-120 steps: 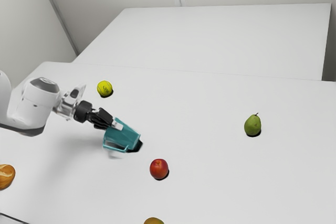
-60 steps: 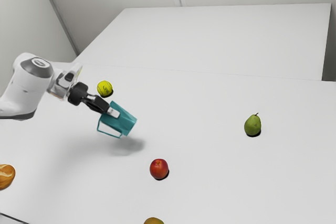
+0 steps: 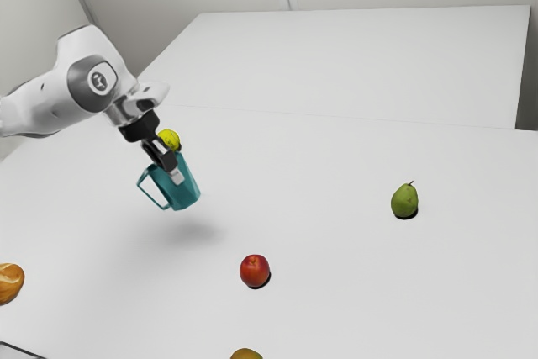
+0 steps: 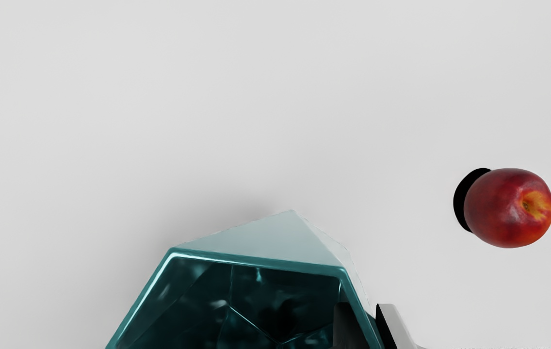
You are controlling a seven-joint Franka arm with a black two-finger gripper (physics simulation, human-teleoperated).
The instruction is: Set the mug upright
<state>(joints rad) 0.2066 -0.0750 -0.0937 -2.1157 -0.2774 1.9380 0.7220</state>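
Holds the tilted mug point(image 3: 187, 196) by its wall in the gripper point(image 3: 176, 176), with fingers inside and out, above the table point(image 3: 353, 300), well in from its far edge.

The exterior view's left edge cuts off a crusty golden-brown bread roll point(image 3: 10, 283), its bottom edge a round brownish fruit point(image 3: 246, 354); the black gripper point(image 3: 176, 176) partly hides a yellow ball point(image 3: 171, 138). The wrist view crops the faceted teal mug point(image 4: 256, 259).

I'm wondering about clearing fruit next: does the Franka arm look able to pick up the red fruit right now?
Probably not yet: its gripper is shut on the teal mug, though nothing stands beside the red fruit.
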